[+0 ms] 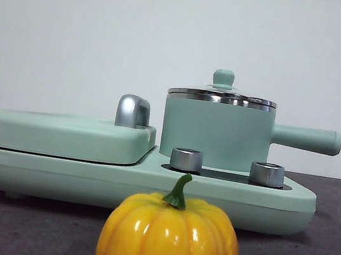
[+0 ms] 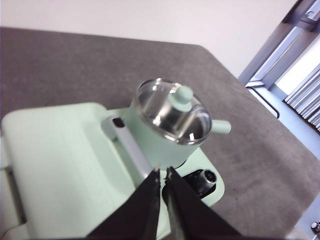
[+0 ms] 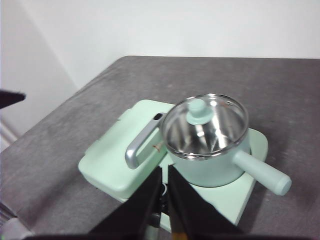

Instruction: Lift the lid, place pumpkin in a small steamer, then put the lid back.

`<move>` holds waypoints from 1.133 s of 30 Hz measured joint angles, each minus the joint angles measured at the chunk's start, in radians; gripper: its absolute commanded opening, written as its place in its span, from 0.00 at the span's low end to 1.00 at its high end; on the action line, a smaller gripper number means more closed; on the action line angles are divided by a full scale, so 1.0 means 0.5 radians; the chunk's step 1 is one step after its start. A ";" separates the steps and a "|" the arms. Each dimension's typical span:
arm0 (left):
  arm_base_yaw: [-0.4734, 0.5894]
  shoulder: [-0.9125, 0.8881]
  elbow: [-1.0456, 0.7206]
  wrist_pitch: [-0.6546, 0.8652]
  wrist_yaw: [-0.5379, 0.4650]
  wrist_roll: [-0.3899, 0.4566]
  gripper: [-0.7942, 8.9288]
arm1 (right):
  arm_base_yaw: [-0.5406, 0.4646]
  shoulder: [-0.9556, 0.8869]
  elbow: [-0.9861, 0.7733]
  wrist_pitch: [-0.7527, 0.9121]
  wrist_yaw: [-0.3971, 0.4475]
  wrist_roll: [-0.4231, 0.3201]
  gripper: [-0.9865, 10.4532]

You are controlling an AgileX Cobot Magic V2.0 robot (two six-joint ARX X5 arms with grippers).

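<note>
The glass lid (image 1: 222,97) with its mint-green knob (image 1: 223,78) rests on the small steamer (image 1: 216,134), whose long handle (image 1: 305,139) points right. From above, the lid (image 2: 173,111) (image 3: 205,125) covers the pot (image 2: 160,142) (image 3: 212,165). The yellow-orange pumpkin (image 1: 170,238) with a green stem stands on the table in front, in the front view, with a sliver in the right wrist view. My left gripper (image 2: 163,172) hangs shut above the appliance, short of the pot. My right gripper (image 3: 165,170) is shut too, high over the base's front edge. Neither holds anything.
The steamer stands on a wide mint-green appliance base (image 1: 148,188) with two chrome knobs (image 1: 186,159) (image 1: 267,174). A flat griddle cover (image 1: 60,133) with a chrome handle (image 1: 132,111) fills its left half. Grey table (image 3: 60,145) surrounds it; a wall stands behind.
</note>
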 measured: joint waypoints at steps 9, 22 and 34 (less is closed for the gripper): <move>-0.032 0.027 0.017 0.018 0.002 0.014 0.51 | 0.000 -0.001 0.000 -0.067 -0.008 -0.033 0.36; -0.134 0.205 0.038 0.151 0.002 0.005 0.67 | 0.000 0.000 0.000 -0.067 -0.009 -0.034 0.54; -0.421 0.790 0.459 0.146 -0.045 0.113 0.65 | 0.000 0.000 0.000 -0.067 -0.033 -0.034 0.54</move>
